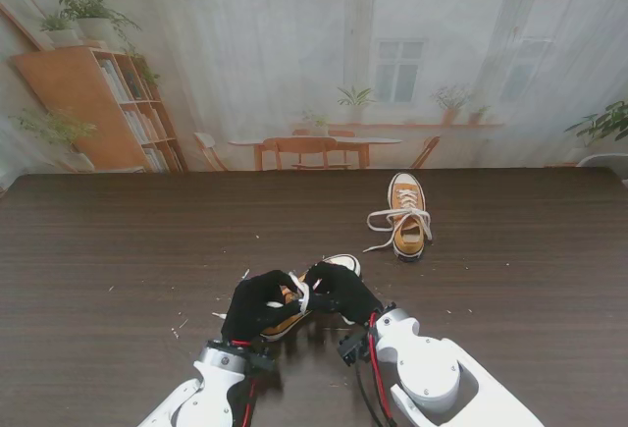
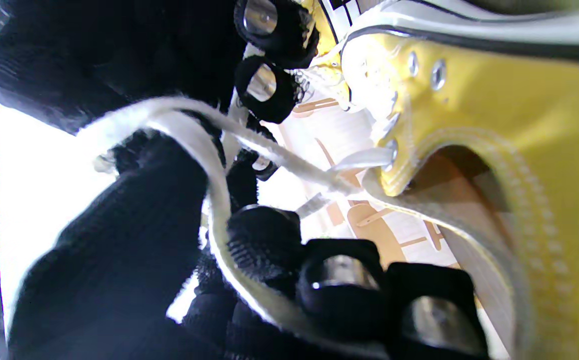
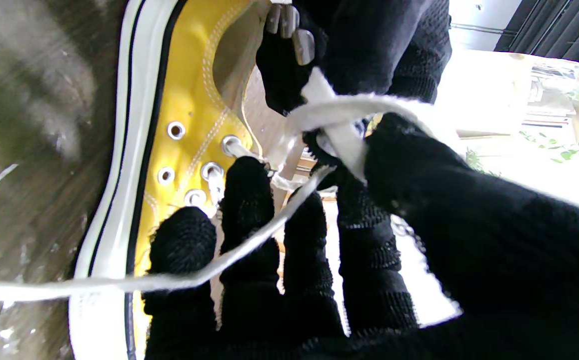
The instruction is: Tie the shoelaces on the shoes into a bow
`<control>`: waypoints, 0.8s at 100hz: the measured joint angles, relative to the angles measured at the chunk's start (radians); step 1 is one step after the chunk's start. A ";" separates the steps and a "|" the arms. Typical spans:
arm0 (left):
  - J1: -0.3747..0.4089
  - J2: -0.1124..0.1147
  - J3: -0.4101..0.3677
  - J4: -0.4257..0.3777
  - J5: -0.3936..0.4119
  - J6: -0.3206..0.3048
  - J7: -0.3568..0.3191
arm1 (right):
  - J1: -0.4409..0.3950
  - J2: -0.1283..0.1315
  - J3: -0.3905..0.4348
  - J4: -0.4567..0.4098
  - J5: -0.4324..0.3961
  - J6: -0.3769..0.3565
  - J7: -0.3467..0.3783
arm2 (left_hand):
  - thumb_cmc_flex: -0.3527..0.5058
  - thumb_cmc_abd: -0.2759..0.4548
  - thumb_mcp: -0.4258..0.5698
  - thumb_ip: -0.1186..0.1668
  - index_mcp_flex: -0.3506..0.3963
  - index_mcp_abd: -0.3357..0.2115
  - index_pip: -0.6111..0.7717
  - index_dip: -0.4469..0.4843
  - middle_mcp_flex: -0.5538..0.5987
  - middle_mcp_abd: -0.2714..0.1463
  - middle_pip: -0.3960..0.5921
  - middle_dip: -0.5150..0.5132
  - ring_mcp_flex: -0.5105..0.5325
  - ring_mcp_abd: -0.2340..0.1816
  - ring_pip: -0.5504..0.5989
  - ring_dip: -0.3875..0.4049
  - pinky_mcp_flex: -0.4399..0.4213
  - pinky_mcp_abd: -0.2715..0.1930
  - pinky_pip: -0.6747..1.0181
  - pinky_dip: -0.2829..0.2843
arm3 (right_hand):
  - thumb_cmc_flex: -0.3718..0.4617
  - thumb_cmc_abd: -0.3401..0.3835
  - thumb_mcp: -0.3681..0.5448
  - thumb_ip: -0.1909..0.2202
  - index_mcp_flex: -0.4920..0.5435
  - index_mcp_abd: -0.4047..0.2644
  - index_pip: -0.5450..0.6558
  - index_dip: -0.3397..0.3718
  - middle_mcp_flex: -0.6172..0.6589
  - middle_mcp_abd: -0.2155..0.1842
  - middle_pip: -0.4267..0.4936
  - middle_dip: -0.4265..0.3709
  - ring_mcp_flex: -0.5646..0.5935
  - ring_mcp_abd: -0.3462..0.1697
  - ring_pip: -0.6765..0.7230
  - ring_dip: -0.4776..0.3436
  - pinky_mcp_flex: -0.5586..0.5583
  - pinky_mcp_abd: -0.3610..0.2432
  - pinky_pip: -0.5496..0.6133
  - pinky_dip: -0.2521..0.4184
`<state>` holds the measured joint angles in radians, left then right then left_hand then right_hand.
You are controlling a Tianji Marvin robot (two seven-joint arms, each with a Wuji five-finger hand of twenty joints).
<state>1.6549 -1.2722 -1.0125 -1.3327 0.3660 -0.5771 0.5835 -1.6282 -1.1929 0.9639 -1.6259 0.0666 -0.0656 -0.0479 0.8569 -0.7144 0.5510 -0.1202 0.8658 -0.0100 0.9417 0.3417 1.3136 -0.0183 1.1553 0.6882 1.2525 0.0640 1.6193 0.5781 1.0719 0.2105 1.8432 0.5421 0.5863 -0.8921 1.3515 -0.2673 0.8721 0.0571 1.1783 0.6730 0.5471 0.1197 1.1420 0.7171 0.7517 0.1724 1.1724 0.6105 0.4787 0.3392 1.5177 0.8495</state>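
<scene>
Left hand point(image 1: 257, 305) and right hand point(image 1: 340, 291) both grip the lace point(image 1: 301, 293) over the near shoe point(image 1: 343, 264), at six o'clock on the table point(image 1: 118, 250). I judge the lace could slip off a finger point(image 3: 249, 210) if tension drops. Any knot on the near shoe is hidden; the far shoe point(image 1: 407, 216) sits tied in a bow at one o'clock.
</scene>
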 measured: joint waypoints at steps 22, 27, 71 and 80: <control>0.008 0.000 -0.012 -0.005 -0.005 0.015 -0.005 | -0.001 0.000 0.000 -0.001 0.001 0.001 0.004 | -0.014 0.000 0.001 0.000 -0.013 0.000 0.015 0.050 0.000 -0.001 0.000 0.000 0.000 0.000 -0.001 0.000 -0.002 0.000 0.000 -0.002 | 0.000 0.000 0.000 0.011 -0.011 0.000 -0.058 -0.021 0.000 0.000 0.000 0.000 0.000 0.000 0.000 0.000 0.000 0.000 0.000 0.000; 0.010 0.000 -0.014 -0.006 -0.009 0.016 -0.005 | -0.001 0.000 0.001 -0.001 0.001 0.001 0.006 | -0.015 0.000 0.001 0.000 -0.013 0.000 0.016 0.052 0.000 -0.002 0.000 0.000 0.000 0.000 -0.001 0.000 -0.008 0.000 0.000 -0.002 | 0.000 0.000 0.000 0.011 -0.011 0.000 -0.068 -0.022 0.000 0.000 0.000 0.000 0.000 0.000 0.000 0.000 0.000 0.000 0.000 0.000; 0.026 0.003 -0.036 -0.026 -0.045 0.016 -0.055 | 0.000 0.000 -0.002 -0.003 -0.009 0.005 0.010 | -0.063 -0.017 0.137 0.000 -0.097 0.001 -0.026 0.105 -0.034 -0.008 -0.001 0.009 0.000 -0.001 -0.039 -0.011 -0.020 -0.001 0.000 -0.032 | 0.000 0.000 0.000 0.011 -0.025 -0.027 -0.129 -0.029 0.000 -0.002 -0.002 0.000 0.000 0.000 0.000 0.000 0.000 0.000 0.000 0.000; 0.026 0.004 -0.035 -0.027 -0.055 0.017 -0.057 | 0.001 0.000 -0.004 -0.003 -0.007 0.004 0.010 | -0.063 -0.017 0.116 0.000 -0.110 0.001 -0.113 0.010 -0.042 -0.004 -0.013 0.011 -0.001 -0.001 -0.049 -0.012 -0.021 -0.001 0.000 -0.037 | 0.000 0.000 0.000 0.011 -0.025 -0.029 -0.124 -0.028 0.000 -0.002 -0.002 0.000 0.000 0.000 0.000 0.000 0.000 0.000 0.000 0.000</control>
<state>1.6809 -1.2685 -1.0473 -1.3595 0.3106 -0.5598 0.5260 -1.6272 -1.1927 0.9603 -1.6290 0.0600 -0.0613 -0.0380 0.7944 -0.7316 0.6669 -0.1206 0.7562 -0.0092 0.8288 0.3514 1.2719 -0.0221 1.1424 0.6989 1.2520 0.0632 1.5698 0.5666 1.0510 0.2099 1.8432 0.5049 0.5866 -0.8921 1.3515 -0.2564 0.8472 0.0279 1.0541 0.6449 0.5472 0.1175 1.1401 0.7170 0.7518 0.1724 1.1725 0.6105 0.4791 0.3393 1.5180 0.8495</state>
